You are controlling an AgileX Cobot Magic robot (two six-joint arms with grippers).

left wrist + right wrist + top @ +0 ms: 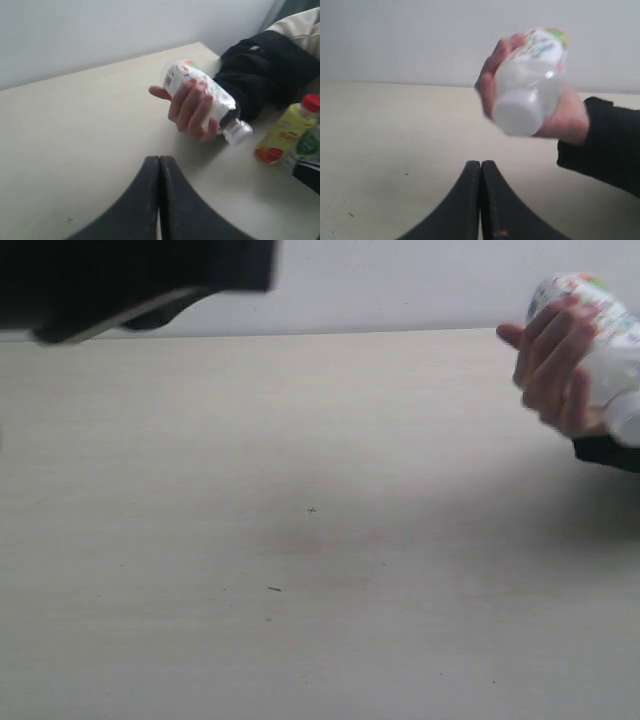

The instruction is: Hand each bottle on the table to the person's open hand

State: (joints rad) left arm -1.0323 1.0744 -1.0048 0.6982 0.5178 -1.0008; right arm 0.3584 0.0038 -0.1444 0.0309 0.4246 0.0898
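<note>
A person's hand (555,365) at the right edge of the exterior view grips a short bottle with a patterned label (605,330), held above the table (300,540). The same bottle (200,87) lies sideways in the hand (192,107) in the left wrist view, and its white cap end faces the right wrist camera (530,85). A yellow bottle with a red cap (287,132) and a white bottle with a green label (307,145) rest beside the person's dark sleeve. My left gripper (159,160) and right gripper (481,164) are both shut and hold nothing, well short of the hand.
A dark blurred arm part (130,280) fills the upper left of the exterior view. The person's black sleeve (265,70) lies across the table's far corner. A plain pale wall (400,280) stands behind the table edge. Small dark specks (274,588) mark the tabletop.
</note>
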